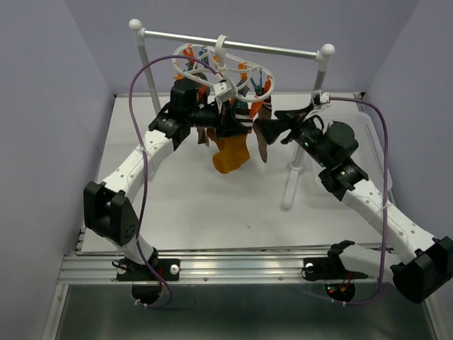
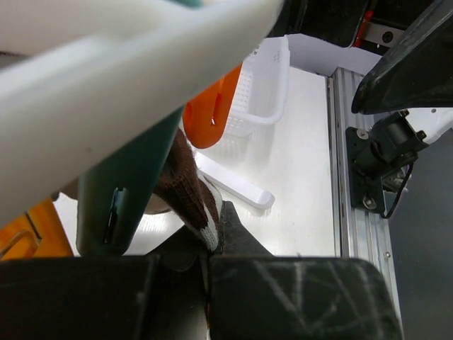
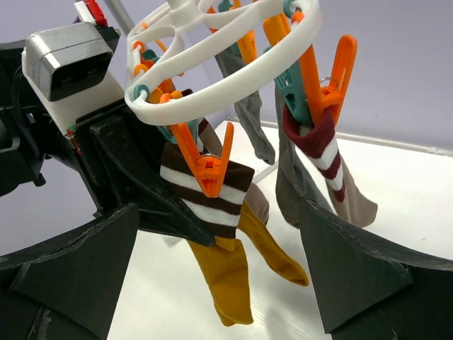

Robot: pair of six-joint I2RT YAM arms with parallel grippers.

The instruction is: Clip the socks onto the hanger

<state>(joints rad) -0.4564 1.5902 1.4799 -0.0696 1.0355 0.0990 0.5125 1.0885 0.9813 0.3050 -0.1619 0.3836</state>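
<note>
The white oval hanger hangs by its hook from a rack's crossbar. In the right wrist view its ring carries orange and teal clips. An orange clip hangs in front of the brown-and-white striped cuff of a mustard sock. My left gripper is shut on that cuff's lower edge, its fingertips pinching it under a teal clip. My right gripper is open and empty, its fingers either side of the sock, just right of it from above. A maroon-striped sock and grey socks hang clipped.
The white two-post rack stands at the back, and its right post runs down to a foot on the table. A white basket stands at the right side of the table. My right arm's base is on the rail.
</note>
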